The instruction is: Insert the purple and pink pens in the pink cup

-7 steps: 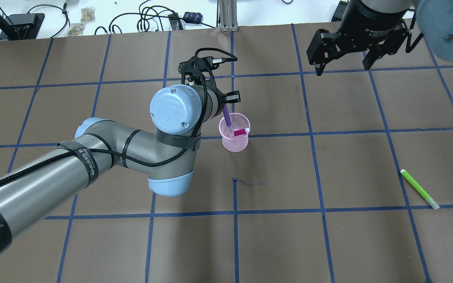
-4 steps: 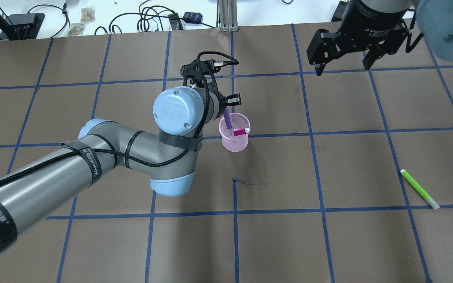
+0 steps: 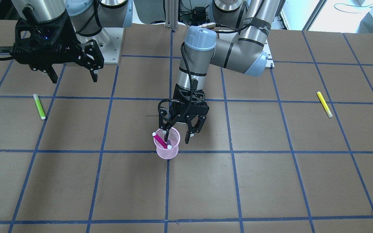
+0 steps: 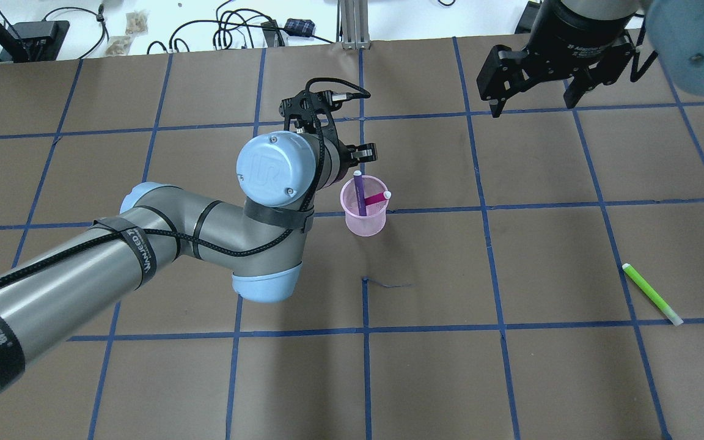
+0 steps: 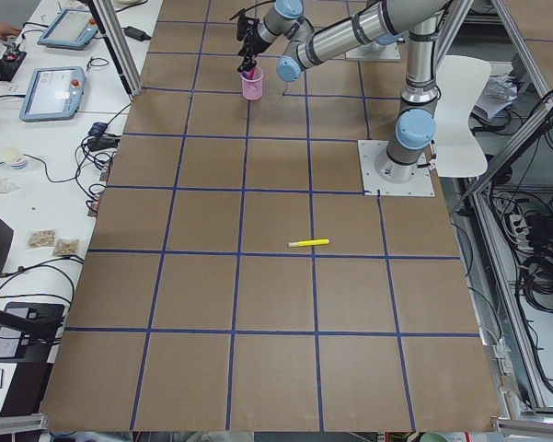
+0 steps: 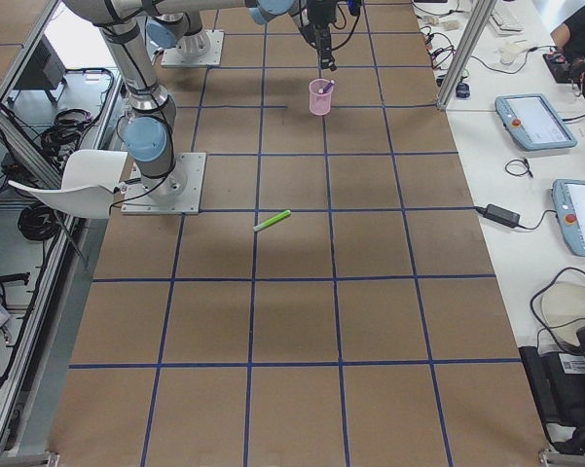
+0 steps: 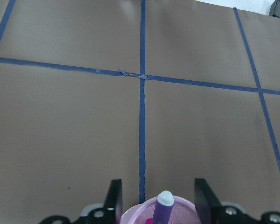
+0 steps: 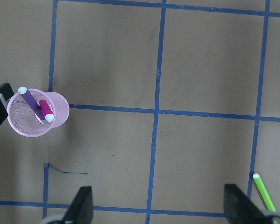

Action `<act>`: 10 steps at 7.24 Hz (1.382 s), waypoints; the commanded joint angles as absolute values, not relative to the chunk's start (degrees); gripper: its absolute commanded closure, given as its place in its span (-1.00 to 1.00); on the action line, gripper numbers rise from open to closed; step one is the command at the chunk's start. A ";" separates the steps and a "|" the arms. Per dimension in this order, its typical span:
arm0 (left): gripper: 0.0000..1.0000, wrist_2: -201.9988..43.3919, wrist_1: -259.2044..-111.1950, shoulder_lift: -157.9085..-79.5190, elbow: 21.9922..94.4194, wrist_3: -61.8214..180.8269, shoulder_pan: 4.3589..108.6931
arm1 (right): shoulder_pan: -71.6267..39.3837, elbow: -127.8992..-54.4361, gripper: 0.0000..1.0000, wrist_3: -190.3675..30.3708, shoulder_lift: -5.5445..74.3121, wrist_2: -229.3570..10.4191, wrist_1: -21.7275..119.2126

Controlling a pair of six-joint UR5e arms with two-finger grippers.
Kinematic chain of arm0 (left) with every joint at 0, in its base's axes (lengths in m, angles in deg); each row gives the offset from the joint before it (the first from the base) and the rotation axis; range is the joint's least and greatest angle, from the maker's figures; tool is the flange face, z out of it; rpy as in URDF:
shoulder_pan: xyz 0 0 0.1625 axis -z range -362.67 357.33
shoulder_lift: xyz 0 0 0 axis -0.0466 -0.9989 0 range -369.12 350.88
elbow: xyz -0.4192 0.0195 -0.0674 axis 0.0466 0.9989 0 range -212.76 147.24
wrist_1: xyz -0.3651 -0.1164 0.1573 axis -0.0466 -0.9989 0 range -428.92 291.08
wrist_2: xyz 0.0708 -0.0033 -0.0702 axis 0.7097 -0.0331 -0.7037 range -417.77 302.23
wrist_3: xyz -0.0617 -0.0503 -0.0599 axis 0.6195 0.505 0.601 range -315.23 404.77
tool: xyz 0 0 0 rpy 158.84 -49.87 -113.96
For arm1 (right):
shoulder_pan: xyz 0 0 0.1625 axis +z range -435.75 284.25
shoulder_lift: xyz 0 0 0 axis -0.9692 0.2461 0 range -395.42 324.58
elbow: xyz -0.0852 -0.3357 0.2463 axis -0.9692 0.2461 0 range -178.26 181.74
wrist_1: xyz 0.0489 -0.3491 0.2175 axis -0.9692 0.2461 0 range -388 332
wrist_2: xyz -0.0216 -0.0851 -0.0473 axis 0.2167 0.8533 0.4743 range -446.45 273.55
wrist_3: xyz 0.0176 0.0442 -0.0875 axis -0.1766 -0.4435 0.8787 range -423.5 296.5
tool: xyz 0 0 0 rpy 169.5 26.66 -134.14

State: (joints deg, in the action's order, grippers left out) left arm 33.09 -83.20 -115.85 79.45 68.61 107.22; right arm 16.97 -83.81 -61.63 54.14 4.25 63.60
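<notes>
The pink mesh cup (image 4: pixel 365 221) stands near the table's middle, also in the front view (image 3: pixel 167 152). The purple pen (image 4: pixel 359 192) and pink pen (image 4: pixel 374 198) both stand tilted inside it, seen too in the right wrist view, purple (image 8: pixel 31 102) and pink (image 8: pixel 46 109). My left gripper (image 3: pixel 176 136) is open just above the cup, a finger on either side, touching neither pen; its wrist view shows the purple pen's white cap (image 7: pixel 165 198) between the fingers. My right gripper (image 4: pixel 534 105) is open and empty, high at the far right.
A green pen (image 4: pixel 652 294) lies on the table on my right side. A yellow pen (image 3: pixel 324 104) lies on my left side. Cables and boxes sit beyond the table's far edge (image 4: pixel 205 49).
The purple pen has slid out of my left gripper and down into the cup, now leaning on its far rim. The pink pen shifted slightly. The right arm has not moved.
</notes>
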 commanded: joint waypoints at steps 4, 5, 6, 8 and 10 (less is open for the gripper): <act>-1.00 32.76 -121.53 -108.54 65.80 58.78 98.95 | 16.97 -83.69 -1.00 -61.39 54.13 4.17 63.75; -1.00 32.76 -134.18 -107.13 61.93 55.27 97.97 | 16.97 -83.69 -1.00 -61.39 54.14 4.17 63.75; -1.00 32.76 -146.14 -105.29 58.41 47.75 95.44 | 16.97 -83.78 -1.00 -61.39 54.14 4.17 63.75; -1.00 33.54 -157.22 -99.85 56.53 40.67 90.78 | 16.97 -83.78 -1.00 -61.39 54.14 4.17 63.75; -1.00 33.90 -160.06 -95.36 57.06 36.34 86.20 | 16.97 -83.78 -1.00 -61.39 54.14 4.17 63.75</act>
